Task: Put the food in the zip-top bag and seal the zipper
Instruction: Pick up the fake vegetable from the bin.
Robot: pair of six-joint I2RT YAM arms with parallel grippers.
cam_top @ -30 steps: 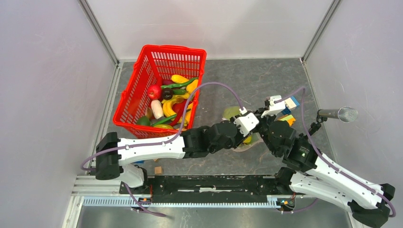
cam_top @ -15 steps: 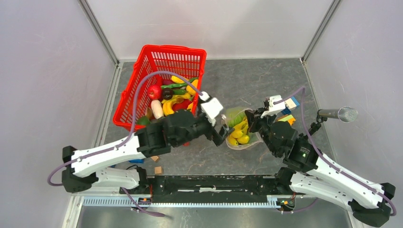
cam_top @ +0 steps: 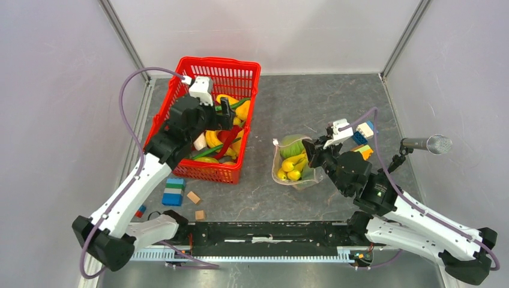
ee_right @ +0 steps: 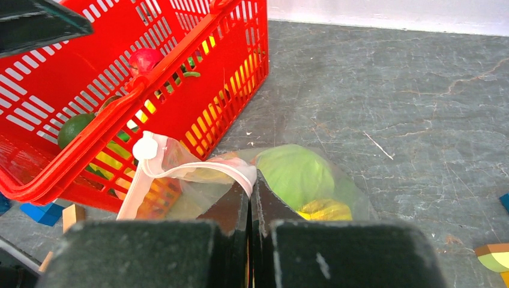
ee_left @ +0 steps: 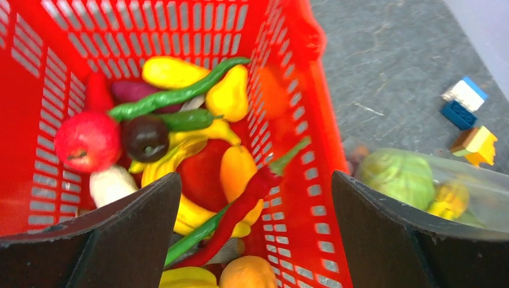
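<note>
The clear zip-top bag (cam_top: 294,165) lies right of the red basket, holding a green cabbage ball (ee_right: 294,174) and yellow squashes (cam_top: 289,170). My right gripper (ee_right: 251,180) is shut on the bag's mouth edge, pinching the pink zipper (ee_right: 198,170). The zipper's white slider (ee_right: 145,147) sticks up at the left end. My left gripper (ee_left: 255,177) hangs open over the basket's right side with nothing between its fingers. Below it lies more food: a red chili (ee_left: 240,207), a red apple (ee_left: 87,141), yellow pieces (ee_left: 228,96) and a long green pod (ee_left: 174,96).
The red mesh basket (cam_top: 204,69) stands at the back left. Coloured building blocks (cam_top: 362,133) lie right of the bag. A blue-green block (cam_top: 174,191) and small wooden pieces (cam_top: 193,197) lie near the left arm. A microphone (cam_top: 427,144) pokes in from the right wall.
My left gripper has opened and swung from the bag's mouth back and left to above the basket. The bag's yellow food now shows. My right gripper has kept its grip.
</note>
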